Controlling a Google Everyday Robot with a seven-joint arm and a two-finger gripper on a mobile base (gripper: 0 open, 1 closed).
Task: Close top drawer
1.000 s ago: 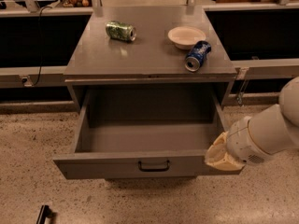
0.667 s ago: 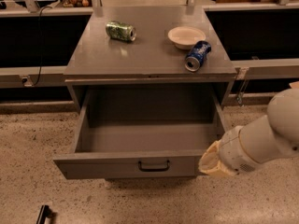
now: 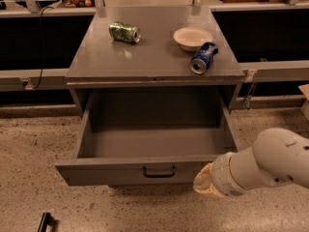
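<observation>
— Gripper [image 3: 204,179] clenched or released?
— Clenched. I hold it low by the front of the top drawer [image 3: 106,172], right of the handle [image 3: 159,171], placed to push. The drawer stands wide open beneath the cabinet [image 3: 149,57].

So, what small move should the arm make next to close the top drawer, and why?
Probably push the end effector straight forward, toward the cabinet. The top drawer stands pulled far out, and the end effector sits at the right end of its front panel, so a forward press there should start sliding it in.
</observation>
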